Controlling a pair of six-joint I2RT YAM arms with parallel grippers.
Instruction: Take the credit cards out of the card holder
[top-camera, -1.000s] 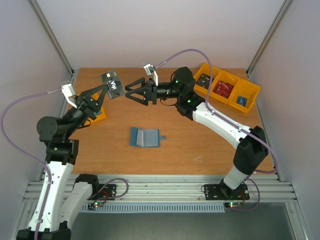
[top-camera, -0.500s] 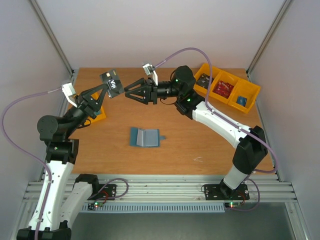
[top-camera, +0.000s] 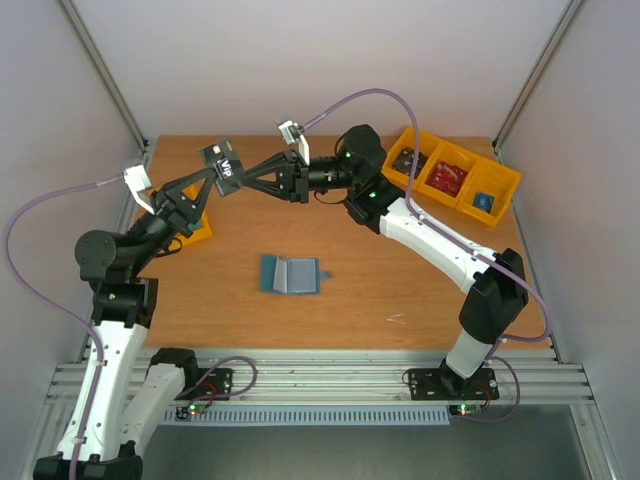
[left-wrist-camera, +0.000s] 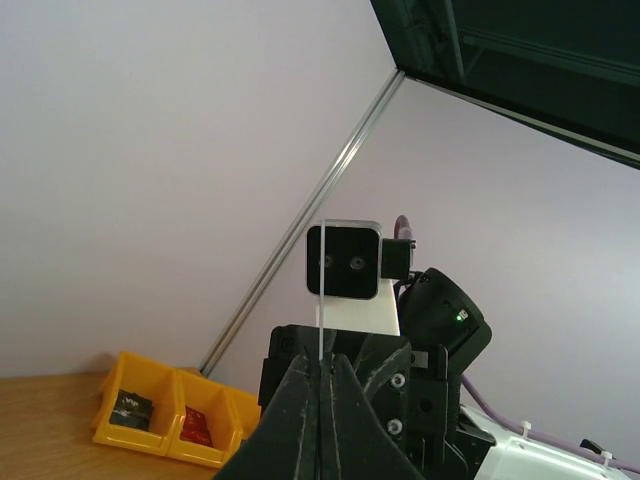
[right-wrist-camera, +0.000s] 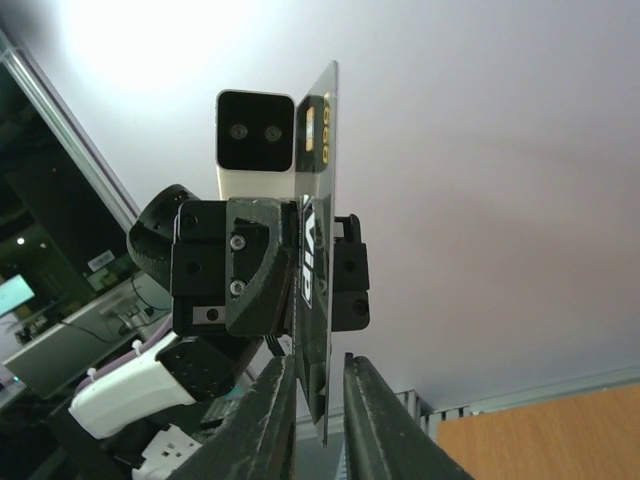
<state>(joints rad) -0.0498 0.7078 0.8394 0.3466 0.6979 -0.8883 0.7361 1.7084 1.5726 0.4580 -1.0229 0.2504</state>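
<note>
Since a second ago my right end effector (top-camera: 246, 180) had advanced and narrowed around the dark credit card (top-camera: 224, 165) marked "VIP"; whether it gripped, I couldn't tell. My left end effector (top-camera: 212, 174) clenched that card. Well below both, the card holder (top-camera: 289, 274) lay open on the tabletop (top-camera: 400, 290), its slots too small to read.

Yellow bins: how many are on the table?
4. Far right, in a row: first bin, second bin, third bin. Fourth bin: left side, partly hidden under the left arm.
</note>
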